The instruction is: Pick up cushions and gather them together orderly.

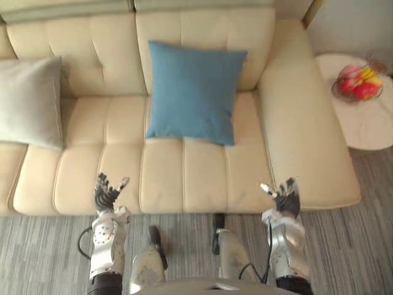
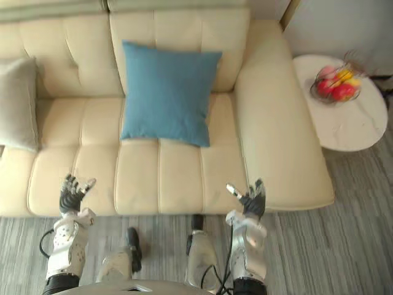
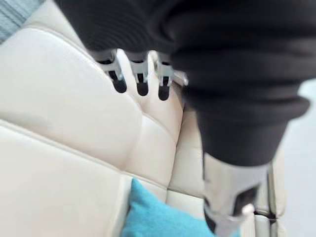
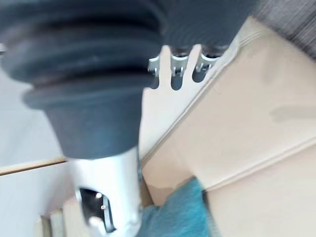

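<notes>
Two cushions on the cream sofa (image 1: 184, 178), both hands empty.
The blue cushion (image 1: 193, 92) leans upright against the sofa back, and the grey cushion (image 1: 29, 101) rests well apart at the robot's left (cut by the view's edge). The left hand (image 1: 107, 195) and right hand (image 1: 285, 200) hover at the seat's front edge, fingers loosely spread.

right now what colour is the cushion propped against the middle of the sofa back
Plain blue: the cushion shows best in the left eye view.
</notes>
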Controlling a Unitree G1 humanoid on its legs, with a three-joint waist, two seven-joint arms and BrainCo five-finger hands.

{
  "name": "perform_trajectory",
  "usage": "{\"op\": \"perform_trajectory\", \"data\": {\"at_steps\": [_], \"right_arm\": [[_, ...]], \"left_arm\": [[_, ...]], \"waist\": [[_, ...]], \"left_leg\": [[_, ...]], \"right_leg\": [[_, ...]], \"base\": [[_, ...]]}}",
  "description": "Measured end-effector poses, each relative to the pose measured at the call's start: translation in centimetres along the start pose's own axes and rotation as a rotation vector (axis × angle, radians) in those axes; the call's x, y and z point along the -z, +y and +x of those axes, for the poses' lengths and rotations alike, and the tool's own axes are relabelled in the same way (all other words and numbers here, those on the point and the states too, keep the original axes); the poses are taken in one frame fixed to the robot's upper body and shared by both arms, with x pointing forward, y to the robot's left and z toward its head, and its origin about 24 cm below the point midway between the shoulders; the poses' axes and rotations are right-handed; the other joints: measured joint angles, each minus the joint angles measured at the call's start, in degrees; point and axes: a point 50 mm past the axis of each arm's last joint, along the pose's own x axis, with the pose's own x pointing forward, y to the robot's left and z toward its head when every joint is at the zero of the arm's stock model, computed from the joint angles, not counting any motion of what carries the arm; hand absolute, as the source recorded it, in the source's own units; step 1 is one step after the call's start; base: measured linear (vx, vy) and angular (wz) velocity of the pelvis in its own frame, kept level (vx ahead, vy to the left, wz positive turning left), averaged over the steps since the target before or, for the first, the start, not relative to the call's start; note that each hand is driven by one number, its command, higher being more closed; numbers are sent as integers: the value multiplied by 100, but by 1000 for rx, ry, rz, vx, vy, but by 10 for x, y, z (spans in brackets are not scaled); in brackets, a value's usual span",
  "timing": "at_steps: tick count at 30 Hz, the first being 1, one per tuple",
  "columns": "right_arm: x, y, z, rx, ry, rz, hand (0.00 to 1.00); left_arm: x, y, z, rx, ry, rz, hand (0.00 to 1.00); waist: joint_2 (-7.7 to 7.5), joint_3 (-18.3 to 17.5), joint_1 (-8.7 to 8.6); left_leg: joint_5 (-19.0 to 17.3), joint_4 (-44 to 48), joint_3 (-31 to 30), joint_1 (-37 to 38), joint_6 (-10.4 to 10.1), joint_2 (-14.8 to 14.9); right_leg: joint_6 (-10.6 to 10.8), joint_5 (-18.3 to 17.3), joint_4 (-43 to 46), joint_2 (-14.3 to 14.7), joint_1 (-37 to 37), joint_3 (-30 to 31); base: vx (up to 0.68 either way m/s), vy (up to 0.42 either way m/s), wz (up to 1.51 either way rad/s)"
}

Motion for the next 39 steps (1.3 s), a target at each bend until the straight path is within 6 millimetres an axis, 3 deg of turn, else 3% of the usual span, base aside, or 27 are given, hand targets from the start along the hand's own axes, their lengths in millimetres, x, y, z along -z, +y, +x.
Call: {"op": "perform_trajectory", "data": {"at_steps": [4, 7, 11, 16, 23, 24, 25, 26, 28, 29, 30, 31, 32, 33, 34, 35, 36, 38, 39], "right_arm": [[50, -20, -10, 45, 228, -167, 0], [85, -46, -25, 114, 418, -245, 0], [111, -65, -41, 169, 573, -267, 0], [126, -81, -56, 224, 681, -276, 0], [126, -80, -54, 179, 691, -352, 0], [126, -79, -54, 174, 688, -357, 0], [125, -78, -52, 168, 682, -360, 0], [123, -75, -49, 155, 674, -369, 0], [126, -66, -49, 130, 676, -358, 0], [131, -62, -53, 124, 697, -352, 0], [135, -60, -56, 118, 718, -351, 0], [138, -60, -57, 120, 737, -350, 0], [138, -59, -56, 115, 738, -352, 0], [134, -57, -49, 111, 718, -358, 0], [127, -58, -40, 111, 694, -373, 0], [123, -51, -32, 93, 677, -378, 0], [121, -38, -27, 53, 661, -384, 0], [117, -27, -19, 21, 636, -389, 0], [117, -26, -19, 17, 635, -394, 0]], "left_arm": [[58, 22, -10, -75, 260, 38, 0], [108, 45, -35, -173, 502, 52, 0], [134, 58, -55, -208, 649, 92, 0], [140, 69, -61, -200, 701, 152, 0], [145, 78, -67, -212, 736, 157, 0], [145, 78, -67, -213, 734, 157, 0], [144, 77, -65, -213, 730, 153, 0], [145, 74, -66, -213, 733, 142, 0], [143, 76, -63, -221, 722, 141, 0], [138, 81, -59, -230, 705, 154, 0], [135, 84, -56, -232, 696, 164, 0], [132, 86, -53, -233, 685, 174, 0], [133, 84, -52, -230, 689, 170, 0], [134, 78, -52, -213, 694, 167, 0], [139, 71, -56, -194, 708, 165, 0], [137, 66, -53, -174, 695, 177, 0], [133, 66, -48, -167, 682, 201, 0], [130, 49, -42, -91, 659, 246, 0], [131, 47, -42, -81, 659, 249, 0]], "waist": [[-13, -473, -8], [-4, -824, 24], [-16, -933, 51], [-60, -991, 67], [-160, -884, 144], [-169, -878, 143], [-178, -874, 150], [90, -889, 265], [-86, -775, 221], [-305, -790, 231], [-406, -783, 225], [-476, -788, 213], [-502, -783, 242], [-354, -796, 348], [-68, -846, 406], [-108, -715, 449], [-175, -633, 422], [184, -357, 365], [228, -346, 351]], "left_leg": [[-174, -12, 43, 459, -61, 91], [-239, -157, 164, 843, -111, 120], [-298, -218, 207, 1089, -130, 115], [-350, -210, 334, 1233, -127, 52], [-671, 63, 807, 1301, -121, 6], [-725, 163, 829, 1264, -106, 13], [-789, 261, 819, 1196, -36, 5], [-770, 115, 778, 1192, 145, 98], [-658, 285, 805, 1108, 157, 151], [-681, 471, 721, 1016, 182, 93], [-690, 649, 620, 941, 195, 72], [-686, 872, 431, 853, 192, 1], [-666, 946, 353, 793, 225, 7], [-672, 778, 49, 572, 432, -119], [-291, 247, -247, 477, 609, -297], [-110, 305, -204, 399, 359, -324], [-96, 420, -236, 227, 370, -365], [41, 731, -646, -229, 151, 2], [129, 685, -728, -297, 107, 57]], "right_leg": [[-36, -38, -338, 39, 582, -172], [60, 65, -672, 108, 1012, -152], [117, 375, -1247, 154, 1476, -114], [115, 670, -1696, 149, 1762, 66], [-7, 794, -1660, 192, 1552, 661], [-90, 753, -1598, 198, 1493, 657], [-334, 659, -1542, 200, 1417, 569], [-849, 153, -1176, 196, 1218, -19], [-471, -320, 907, -121, 715, -394], [-310, -832, 1939, -371, 677, -467], [-194, -1027, 2451, -488, 719, -467], [-10, -1019, 2476, -500, 750, -457], [21, -982, 2352, -407, 800, -466], [103, -916, 1471, -252, 1184, -244], [144, -922, 823, -103, 1407, -45], [86, -1227, 995, -143, 1353, 49], [84, -1415, 874, -184, 1374, -5], [-2, -1049, 440, 239, 1473, -397], [-64, -988, 376, 312, 1467, -469]], "base": [[83, 31, -9], [95, 16, -10], [58, 28, -10], [-9, 32, -16], [-106, 33, -44], [-88, 32, -36], [-84, 63, -65], [-68, 36, -79], [-22, -49, -23], [10, -151, 45], [43, -214, 54], [35, -159, 39], [-76, -112, 25], [-180, 3, -7], [-280, 54, -20], [-230, 26, -10], [-265, -53, 16], [-277, -129, 54], [-337, -105, 61]]}}
